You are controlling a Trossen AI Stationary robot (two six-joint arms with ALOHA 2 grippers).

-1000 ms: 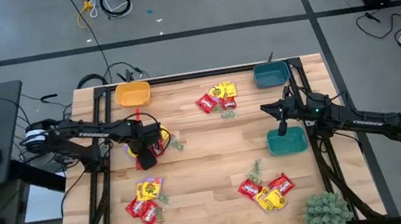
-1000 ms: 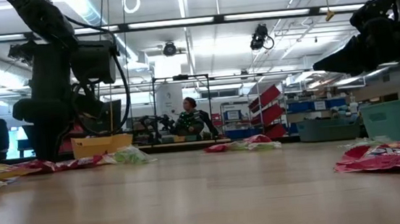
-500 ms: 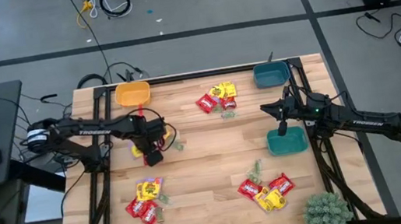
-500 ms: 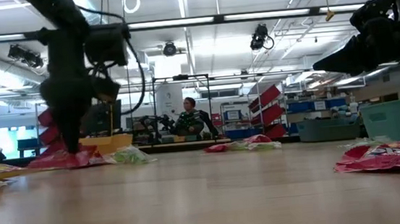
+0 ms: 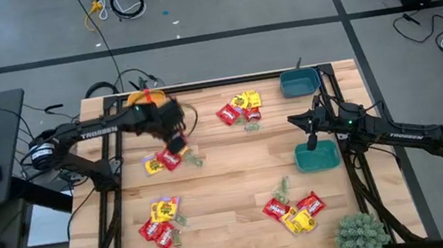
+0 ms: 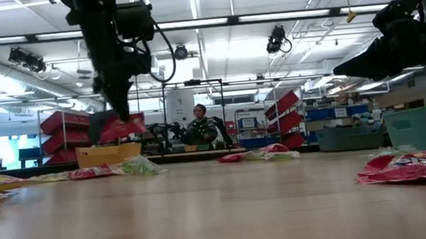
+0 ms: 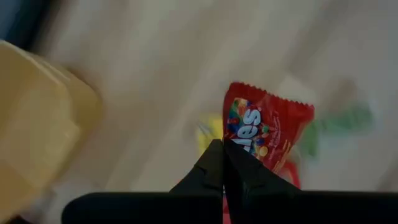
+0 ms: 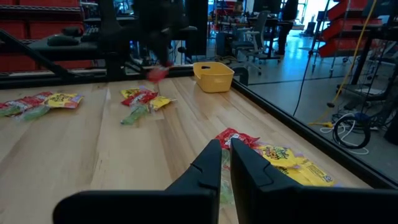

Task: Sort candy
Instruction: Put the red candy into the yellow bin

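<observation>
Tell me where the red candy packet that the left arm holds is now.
The red candy packet hangs pinched in the shut fingers of the left gripper, lifted above the table's far left part, between the orange bowl and the small candy pile.

Candy heaps (image 5: 239, 109) spread over table (image 5: 230, 184), bowls (image 5: 147, 105) at back corners, plant (image 5: 360, 233) front right

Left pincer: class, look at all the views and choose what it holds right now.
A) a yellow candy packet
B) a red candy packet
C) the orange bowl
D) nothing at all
B: the left pincer is shut on a red candy packet, lifted clear of the table in the low view, near the orange bowl.
</observation>
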